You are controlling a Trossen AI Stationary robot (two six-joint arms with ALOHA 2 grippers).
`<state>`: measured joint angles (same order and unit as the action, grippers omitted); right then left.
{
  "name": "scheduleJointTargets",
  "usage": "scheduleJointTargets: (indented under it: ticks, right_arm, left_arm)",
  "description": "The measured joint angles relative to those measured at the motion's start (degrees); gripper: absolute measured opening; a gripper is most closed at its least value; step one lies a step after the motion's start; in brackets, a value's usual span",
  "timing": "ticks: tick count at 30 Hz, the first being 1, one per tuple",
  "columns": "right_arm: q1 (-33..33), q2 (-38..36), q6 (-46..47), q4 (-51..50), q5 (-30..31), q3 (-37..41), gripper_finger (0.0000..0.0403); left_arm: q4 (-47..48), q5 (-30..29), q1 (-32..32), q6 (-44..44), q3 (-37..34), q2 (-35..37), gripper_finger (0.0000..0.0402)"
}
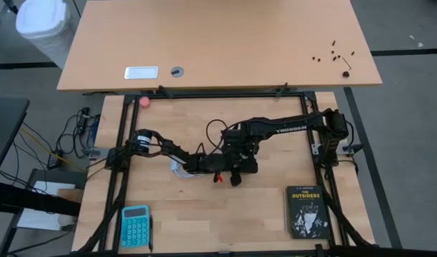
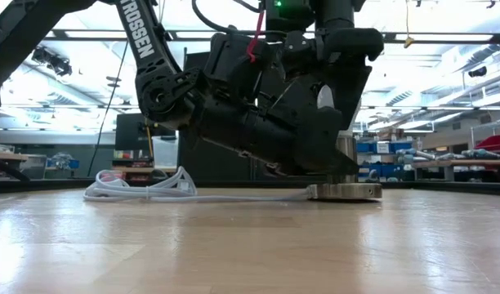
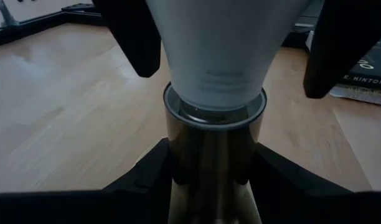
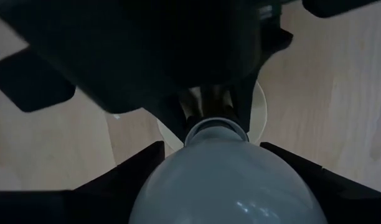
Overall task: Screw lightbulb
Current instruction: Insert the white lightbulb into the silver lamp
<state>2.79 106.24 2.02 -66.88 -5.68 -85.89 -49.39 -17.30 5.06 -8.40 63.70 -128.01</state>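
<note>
The white lightbulb (image 3: 215, 43) stands upright with its narrow end in the mouth of a round metal socket (image 3: 212, 143). The socket's disc base (image 2: 344, 192) rests on the table's middle, and a white cord (image 2: 172, 188) runs from it. My left gripper (image 3: 212, 180) is shut on the socket's barrel; in the high view it (image 1: 217, 170) comes in from the left. My right gripper (image 4: 215, 162) is shut on the bulb's globe from above; in the high view it (image 1: 240, 163) sits over the socket. Both arms hide the bulb in the high view. My left gripper pinches the socket's upright metal barrel (image 3: 178, 155) between its two fingers, below the rim. The fingers come in low from the table's left. The socket stands upright with its disc base on the table. My right gripper pinches the bulb's rounded globe (image 4: 228, 186) between its two fingers, one on each side. The fingers point down from above. The bulb stands upright, its neck (image 4: 214, 127) in the socket's mouth.
The cord lies coiled (image 1: 177, 169) left of the socket. A black book (image 1: 307, 211) lies at the near right, a blue calculator (image 1: 135, 225) at the near left, a pink ball (image 1: 146, 101) at the far left. A second tabletop (image 1: 218, 43) stands beyond the far edge.
</note>
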Motion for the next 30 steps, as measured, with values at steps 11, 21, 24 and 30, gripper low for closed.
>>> scheduleJointTargets:
  ticks: [11, 21, 24, 30]
  right_arm:
    - [1.6, -0.1, 10.3, -0.1, 0.8, 0.0, 0.0267]
    - [2.4, -0.1, 21.5, 1.6, -0.2, 0.0, 0.0270]
    - [2.4, -0.1, 25.2, 2.2, -0.3, 0.0, 0.0268]
    - [2.2, -0.1, 32.6, 3.1, -0.7, 0.2, 0.0275]
  left_arm:
    - [-0.1, -5.0, 0.7, 0.0, 0.0, 0.0, 0.0171]
    - [0.1, -6.7, 0.8, 0.2, 0.0, 0.0, 0.0171]
    - [0.2, -7.2, 0.8, 0.2, 0.0, 0.0, 0.0171]
    - [0.7, -9.2, 0.9, 0.3, -0.2, 0.0, 0.0171]
